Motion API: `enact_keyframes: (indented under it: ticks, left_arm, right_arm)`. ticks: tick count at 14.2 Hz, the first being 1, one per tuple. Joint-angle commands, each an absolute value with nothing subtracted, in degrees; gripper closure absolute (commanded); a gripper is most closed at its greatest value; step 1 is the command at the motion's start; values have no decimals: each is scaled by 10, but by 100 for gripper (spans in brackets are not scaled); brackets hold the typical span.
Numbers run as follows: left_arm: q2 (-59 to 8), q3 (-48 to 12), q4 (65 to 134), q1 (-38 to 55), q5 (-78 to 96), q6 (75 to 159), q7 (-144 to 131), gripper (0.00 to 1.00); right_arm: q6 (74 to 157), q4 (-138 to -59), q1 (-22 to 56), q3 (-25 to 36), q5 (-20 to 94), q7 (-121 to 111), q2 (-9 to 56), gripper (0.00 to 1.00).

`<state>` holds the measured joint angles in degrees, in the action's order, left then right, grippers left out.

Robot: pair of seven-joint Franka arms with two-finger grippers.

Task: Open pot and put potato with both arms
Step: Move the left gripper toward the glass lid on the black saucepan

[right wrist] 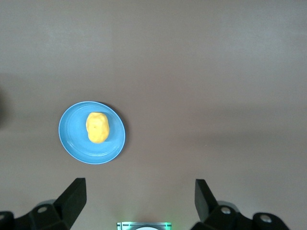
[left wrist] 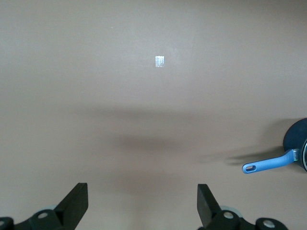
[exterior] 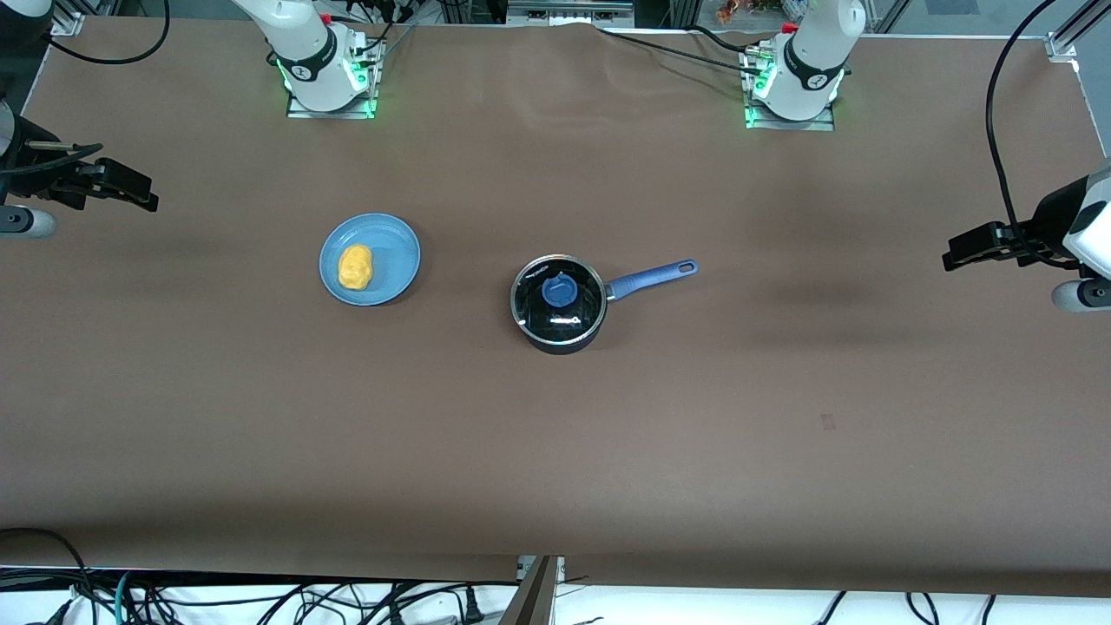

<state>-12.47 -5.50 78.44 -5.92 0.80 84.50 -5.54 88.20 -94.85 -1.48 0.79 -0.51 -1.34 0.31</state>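
The small black round saucepan with a metal rim is set near the middle of the brown worktop, well clear of every edge, where either arm can reach it. Its long blue handle is turned toward the left arm's end of the worktop. A round clear glass lid with a blue knob is seated on the rim, so the pot is judged unopened.

The small lumpy yellow-orange potato is laid on a flat blue plate, well apart from the pot and toward the right arm's end of the worktop. It is thus placed within the right arm's side, while the pot handle is offered to the left arm; a split of labour between lid and potato is suggested by this layout.

The left gripper is held above the edge of the worktop at the left arm's end, and its jaws are seen spread wide in the left wrist view, with nothing between them. The right gripper is held above the edge at the right arm's end; its jaws are likewise spread wide and empty in the right wrist view. Both arms are parked away from the objects, and neither object is touched.
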Motion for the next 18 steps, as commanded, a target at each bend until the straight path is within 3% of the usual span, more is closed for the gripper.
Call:
enact_keyframes:
  ticks: [1,10,14,18]
  left_arm:
    - [-107,-51,801,-58,17,843,-46,0]
    - [-141,-62,808,-12,65,863,-84,0]
    - [-183,-135,811,30,67,951,-289,0]
    - [-258,-146,809,134,18,1083,-508,0]
  right_arm:
    - [874,-956,-18,2,-9,-8,-9,0]
    - [868,-958,-18,3,-8,-8,-9,0]
    - [857,-957,-18,4,-8,-8,-10,0]
    - [842,-958,-18,7,-8,-8,-10,0]
